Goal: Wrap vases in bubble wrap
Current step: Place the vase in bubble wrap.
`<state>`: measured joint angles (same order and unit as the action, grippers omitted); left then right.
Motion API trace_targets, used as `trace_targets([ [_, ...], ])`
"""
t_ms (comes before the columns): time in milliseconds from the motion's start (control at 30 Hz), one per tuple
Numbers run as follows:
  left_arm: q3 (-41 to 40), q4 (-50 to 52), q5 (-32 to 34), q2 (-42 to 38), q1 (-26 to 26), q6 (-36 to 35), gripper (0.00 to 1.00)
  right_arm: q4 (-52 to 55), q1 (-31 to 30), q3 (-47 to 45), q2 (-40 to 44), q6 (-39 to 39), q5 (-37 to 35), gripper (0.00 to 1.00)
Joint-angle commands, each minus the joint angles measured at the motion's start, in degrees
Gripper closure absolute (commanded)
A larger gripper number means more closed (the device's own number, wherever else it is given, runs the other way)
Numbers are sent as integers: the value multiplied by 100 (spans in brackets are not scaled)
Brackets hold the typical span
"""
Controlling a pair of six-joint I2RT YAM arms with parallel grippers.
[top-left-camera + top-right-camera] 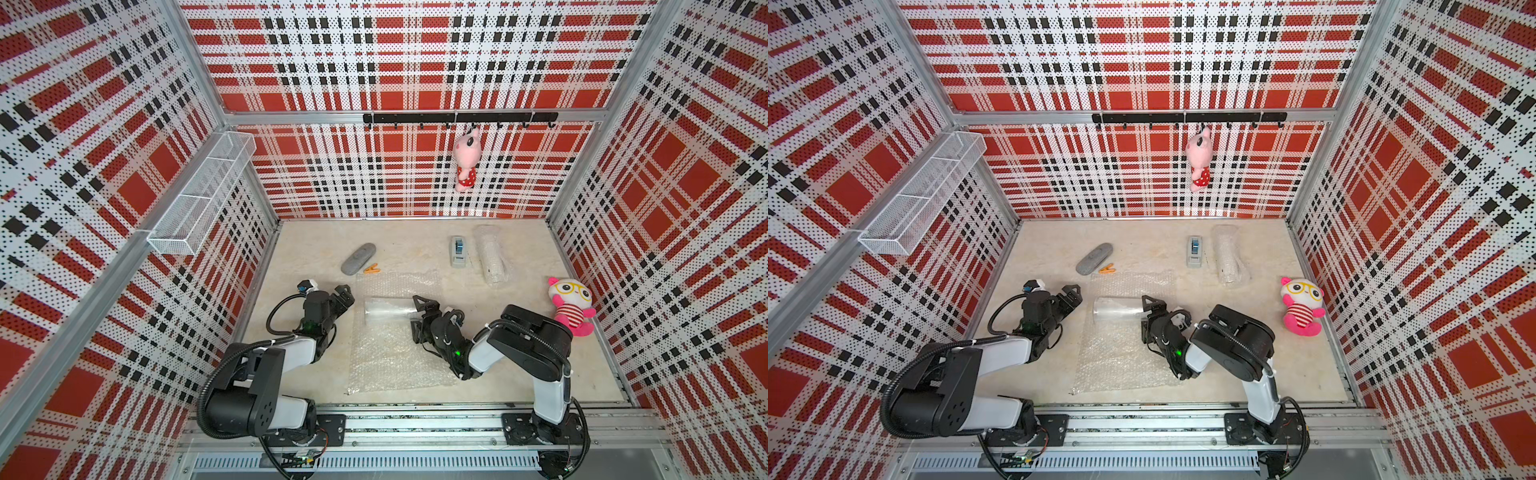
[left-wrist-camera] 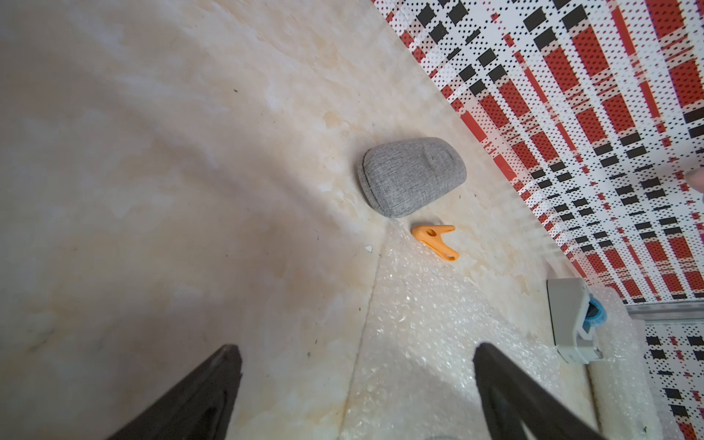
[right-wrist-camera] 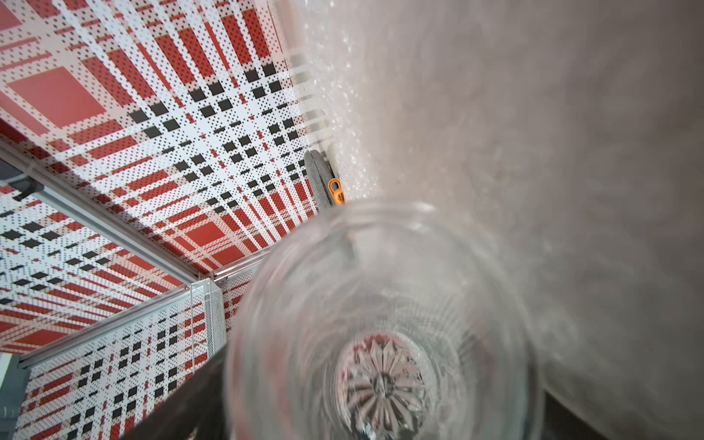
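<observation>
Vase (image 1: 386, 309) — clear glass — lies on its side across the far part of the flat wrap (image 1: 390, 357), mouth toward my right pincer (image 1: 416, 314), base toward my left. The right pincer straddles the rim; I cannot tell whether it grips the glass or merely brackets it. My left pincer (image 2: 356, 349) hangs released and empty at the sheet's edge.

I judge the step to be settling the vase for rolling. To do it well, I should draw the right pincer back along the vase's axis so the rim is not dragged. The left should stand by the base, since round glass may roll. Then I should lift the sheet's far edge, fold it over the body and roll it snugly, leaving spare wrap at both ends.

My count:
- one bare vase
- one flat sheet
- one rolled bundle (image 1: 492, 257) of wrap, its contents hidden
- one tape dispenser (image 1: 458, 250)
- one grey case (image 1: 358, 258)
- one orange clip (image 1: 371, 269)
- two plush toys — one hanging (image 1: 466, 160), one on the surface (image 1: 571, 305)
</observation>
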<state>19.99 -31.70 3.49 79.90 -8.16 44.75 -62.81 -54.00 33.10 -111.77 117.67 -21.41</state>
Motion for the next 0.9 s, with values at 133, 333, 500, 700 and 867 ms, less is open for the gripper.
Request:
trace_targets([
  [133,84,-73,34,70,-12,-89,2,42,42,-65,245,434,176,0],
  [333,92,-73,38,98,-1,-89,2,38,229,-14,302,144,489,0],
  [500,86,-73,57,86,3,-103,2,1781,475,347,1443,-1729,1149,0],
  [700,84,-73,82,61,-1,-116,2,4787,448,1396,2886,-4913,496,0],
  [867,84,-64,84,46,-8,-125,2,5524,1027,2887,2176,-8096,1661,0],
])
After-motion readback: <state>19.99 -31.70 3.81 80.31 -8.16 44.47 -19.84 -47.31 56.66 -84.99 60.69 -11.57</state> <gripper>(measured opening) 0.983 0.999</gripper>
